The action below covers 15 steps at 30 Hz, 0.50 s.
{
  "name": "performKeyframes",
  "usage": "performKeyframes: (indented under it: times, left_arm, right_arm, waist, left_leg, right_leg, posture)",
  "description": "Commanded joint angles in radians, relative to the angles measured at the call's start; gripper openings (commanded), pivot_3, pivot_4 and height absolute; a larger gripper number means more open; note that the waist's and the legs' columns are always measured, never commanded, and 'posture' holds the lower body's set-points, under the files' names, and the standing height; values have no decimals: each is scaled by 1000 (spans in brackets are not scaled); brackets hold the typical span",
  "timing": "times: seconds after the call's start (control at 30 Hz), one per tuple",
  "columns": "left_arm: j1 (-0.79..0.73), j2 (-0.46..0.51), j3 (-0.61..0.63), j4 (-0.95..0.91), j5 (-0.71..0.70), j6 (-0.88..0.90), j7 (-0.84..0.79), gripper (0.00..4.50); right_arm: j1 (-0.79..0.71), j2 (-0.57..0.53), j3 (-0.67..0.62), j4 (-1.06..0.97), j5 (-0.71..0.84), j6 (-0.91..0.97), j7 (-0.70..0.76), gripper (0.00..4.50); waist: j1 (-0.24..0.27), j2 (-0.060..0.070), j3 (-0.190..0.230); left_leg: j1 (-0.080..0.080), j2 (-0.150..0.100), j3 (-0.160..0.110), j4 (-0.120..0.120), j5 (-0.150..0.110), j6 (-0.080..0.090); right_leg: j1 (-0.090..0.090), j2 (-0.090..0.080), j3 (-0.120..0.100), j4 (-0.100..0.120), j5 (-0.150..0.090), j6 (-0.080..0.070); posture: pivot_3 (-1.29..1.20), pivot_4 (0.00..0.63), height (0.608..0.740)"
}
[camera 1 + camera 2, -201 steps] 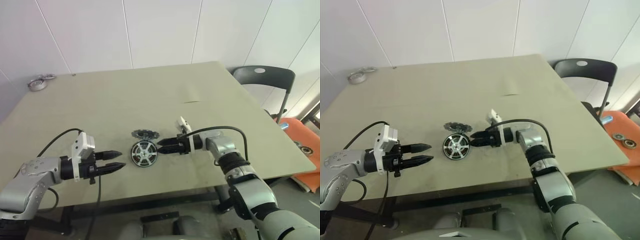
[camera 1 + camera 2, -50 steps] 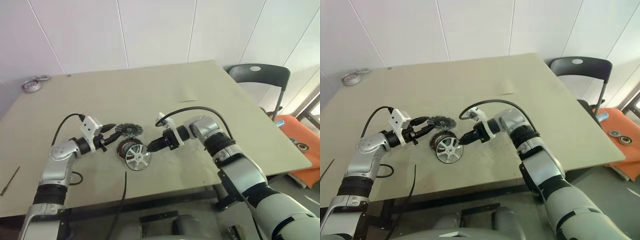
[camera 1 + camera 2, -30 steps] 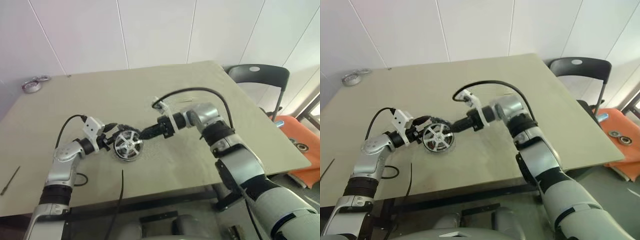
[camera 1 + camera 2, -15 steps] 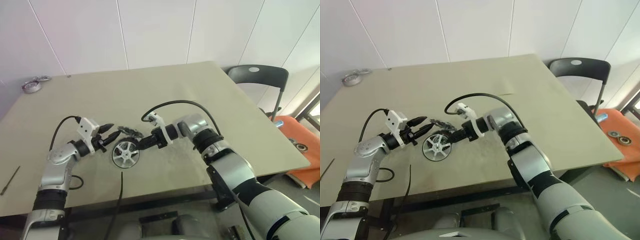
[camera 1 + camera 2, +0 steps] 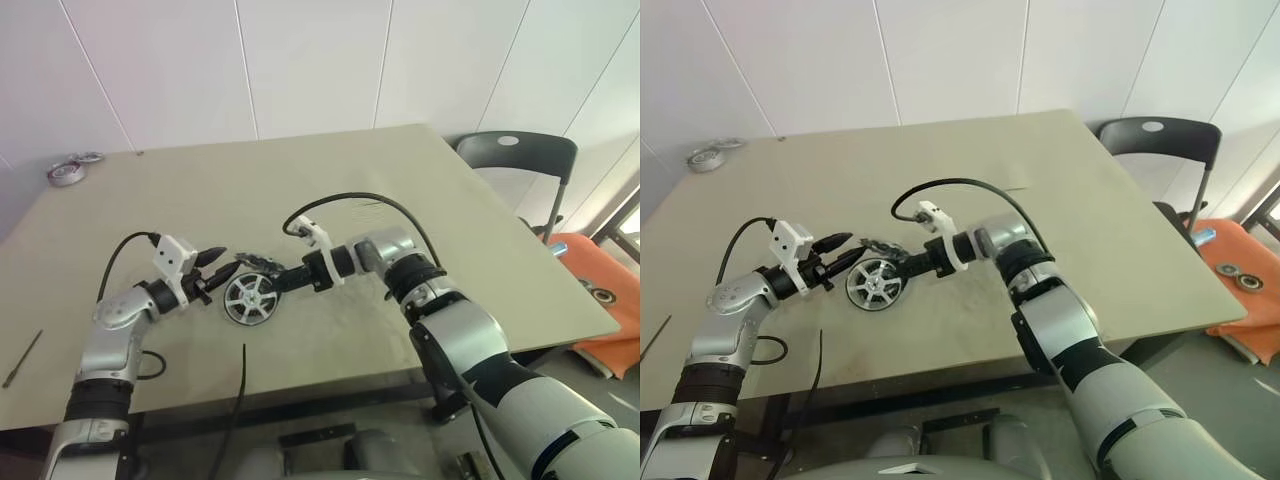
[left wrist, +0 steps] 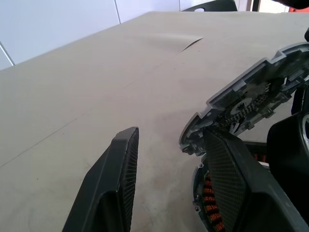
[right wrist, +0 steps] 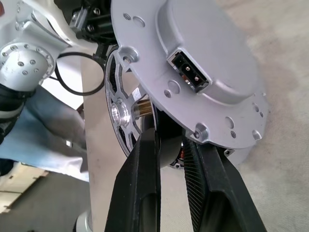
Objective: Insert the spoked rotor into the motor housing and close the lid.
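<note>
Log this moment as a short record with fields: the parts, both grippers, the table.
spoked rotor: tilted on the table, rim pinched by the right gripper
motor housing: copper windings show beneath the rotor
toothed disc: just behind the rotor, its edge raised
left gripper: open, holding nothing, beside the toothed disc
right gripper: shut on the rotor's dark rim
table: beige; a roll of tape lies at its far left corner
chair: dark, beyond the table's right side

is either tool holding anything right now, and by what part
The right tool pinches the dark rim of the flat silver spoked rotor. The left tool is open, holding nothing.
</note>
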Motion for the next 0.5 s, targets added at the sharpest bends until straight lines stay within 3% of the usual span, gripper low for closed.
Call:
performKeyframes:
  times: [0.03,0.17,0.5]
  left_arm:
    - [-17,7,26,-21,-20,-10,5,2263]
    - [-16,5,33,-14,-17,-13,4,2263]
    - [-14,1,44,-13,-16,-8,9,2263]
  right_arm:
    - [-70,20,-101,34,53,16,-80,400]
    - [-92,34,-181,92,77,21,-179,400]
    - [-83,52,-219,117,57,-1,-279,400]
  waist:
    - [-1,0,0]
    - [0,0,0]
    - [0,0,0]
  left_leg:
    - [0,0,0,0,0,0]
    - [1,0,0,0,0,0]
    - [1,0,0,1,0,0]
  right_leg:
    - [0,0,0,0,0,0]
    - [0,0,0,1,0,0]
    - [1,1,0,2,0,-1]
  posture:
    - [0,0,740]
    - [0,0,740]
    - [0,0,740]
